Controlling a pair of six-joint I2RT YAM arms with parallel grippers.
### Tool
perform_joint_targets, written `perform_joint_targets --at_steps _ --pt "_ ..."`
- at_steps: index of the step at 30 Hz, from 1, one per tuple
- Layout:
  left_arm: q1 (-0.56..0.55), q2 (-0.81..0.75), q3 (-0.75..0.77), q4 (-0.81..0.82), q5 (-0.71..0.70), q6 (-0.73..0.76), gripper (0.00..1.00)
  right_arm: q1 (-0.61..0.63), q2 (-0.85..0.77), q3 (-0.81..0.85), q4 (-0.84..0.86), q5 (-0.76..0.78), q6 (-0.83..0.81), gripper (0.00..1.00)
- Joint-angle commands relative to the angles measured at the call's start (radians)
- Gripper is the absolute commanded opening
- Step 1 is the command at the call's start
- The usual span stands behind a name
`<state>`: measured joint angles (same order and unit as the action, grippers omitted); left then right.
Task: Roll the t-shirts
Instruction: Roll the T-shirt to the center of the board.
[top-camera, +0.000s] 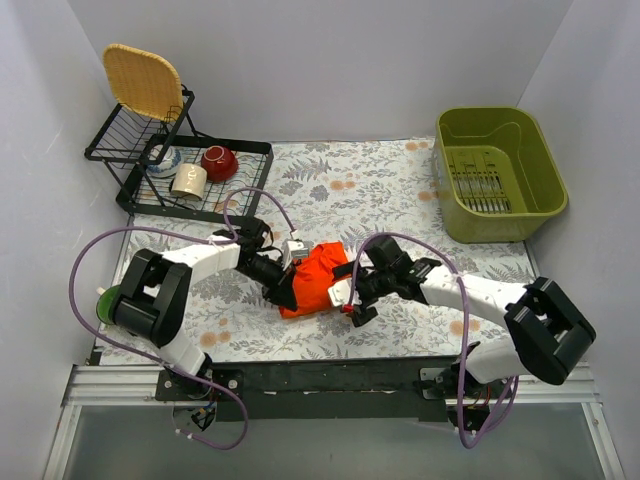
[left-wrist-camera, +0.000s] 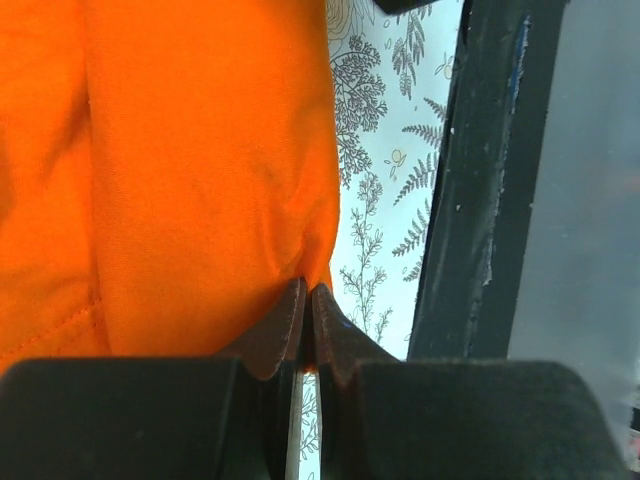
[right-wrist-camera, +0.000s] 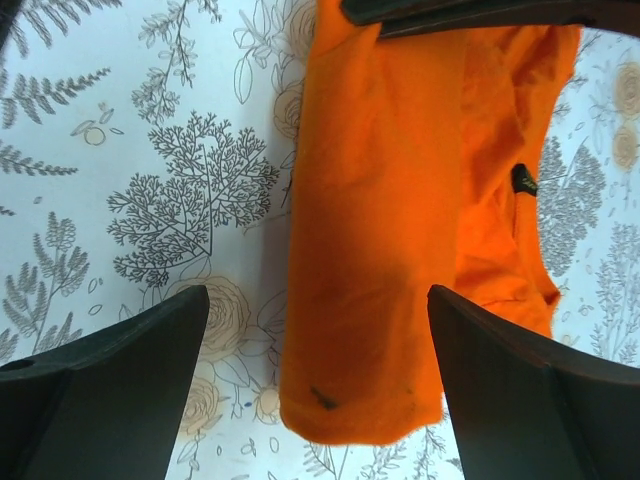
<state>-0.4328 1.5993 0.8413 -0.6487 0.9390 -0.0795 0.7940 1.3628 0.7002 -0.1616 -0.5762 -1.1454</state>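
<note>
The left gripper (left-wrist-camera: 307, 300) is pinched shut on an edge of the bright orange-red, soft-fabric t-shirt (top-camera: 318, 275), which lies bunched mid-table on the fern-printed white cloth (top-camera: 400, 190). The right gripper (right-wrist-camera: 317, 310) stands wide open over its other end.

You have the plain orange-red t-shirt (top-camera: 318, 280) lying folded into a broad, wrinkled bundle at the middle of the frame on the fern-patterned tabletop (top-camera: 400, 190), one edge pinched by the left gripper (left-wrist-camera: 308, 312).
</note>
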Motion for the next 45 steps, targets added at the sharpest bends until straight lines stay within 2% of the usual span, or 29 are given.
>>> perform_joint_targets --at_steps 1,5,6,8,11,12,13,14,15,16,18,19,21,23,30,37,45 --pt "0.049 0.046 0.073 -0.069 0.102 0.027 0.00 0.030 0.048 -0.070 0.207 0.056 -0.002 0.97" --pt "0.094 0.140 0.119 -0.161 0.155 0.073 0.00 0.048 0.102 -0.117 0.367 0.155 0.009 0.93" --pt "0.098 0.148 0.123 -0.170 0.156 0.102 0.00 0.054 0.131 -0.128 0.457 0.180 0.016 0.93" --pt "0.108 0.154 0.130 -0.184 0.152 0.113 0.00 0.056 0.168 -0.119 0.506 0.232 0.026 0.90" --pt "0.115 0.174 0.148 -0.215 0.156 0.126 0.00 0.054 0.240 -0.039 0.501 0.263 0.035 0.77" --pt "0.118 0.179 0.157 -0.221 0.156 0.124 0.03 0.054 0.269 -0.015 0.479 0.266 0.035 0.67" --pt "0.117 0.174 0.160 -0.224 0.152 0.109 0.09 0.054 0.281 0.016 0.406 0.263 0.029 0.62" --pt "0.118 0.163 0.159 -0.214 0.144 0.090 0.18 0.053 0.292 0.075 0.364 0.241 0.029 0.56" --pt "0.118 0.148 0.151 -0.198 0.117 0.086 0.26 0.048 0.312 0.109 0.309 0.225 0.033 0.47" --pt "0.118 0.098 0.144 -0.159 0.100 0.051 0.37 0.047 0.317 0.134 0.262 0.207 0.038 0.44" --pt "0.117 0.023 0.101 -0.099 0.029 0.001 0.46 0.034 0.317 0.192 0.125 0.147 0.058 0.41" --pt "0.118 -0.054 0.082 -0.030 -0.001 -0.017 0.51 0.030 0.314 0.205 0.085 0.122 0.061 0.40" --pt "0.114 -0.136 0.036 0.029 -0.048 -0.020 0.55 0.028 0.309 0.241 -0.030 0.091 0.072 0.40" --pt "0.102 -0.238 -0.028 0.104 -0.117 -0.019 0.66 0.025 0.309 0.257 -0.087 0.079 0.081 0.40" --pt "-0.018 -0.453 -0.225 0.365 -0.324 0.006 0.68 0.008 0.381 0.352 -0.229 0.026 0.154 0.40" --pt "-0.150 -0.446 -0.286 0.468 -0.387 0.043 0.69 -0.016 0.440 0.418 -0.286 -0.001 0.196 0.40" --pt "-0.181 -0.375 -0.358 0.514 -0.471 0.112 0.68 -0.039 0.487 0.478 -0.351 -0.033 0.210 0.40"
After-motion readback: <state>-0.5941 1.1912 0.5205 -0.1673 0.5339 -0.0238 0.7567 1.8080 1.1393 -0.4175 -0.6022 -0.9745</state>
